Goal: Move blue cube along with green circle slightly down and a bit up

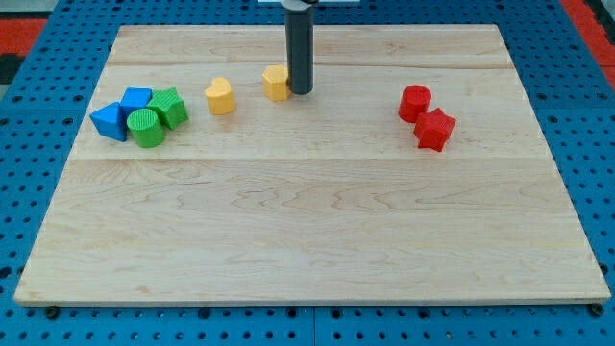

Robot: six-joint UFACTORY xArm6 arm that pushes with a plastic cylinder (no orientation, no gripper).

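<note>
My tip [301, 92] touches a yellow block [277, 83] at its 3 o'clock. I have no jaws, only a rod. The blue cube [136, 99] sits far off at my 9 o'clock, the green circle [146, 127] at its 5 o'clock, touching.

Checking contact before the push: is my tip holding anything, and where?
Nothing is held. My tip only stands against the right side of a yellow block, far from the blue cube and green circle.
</note>
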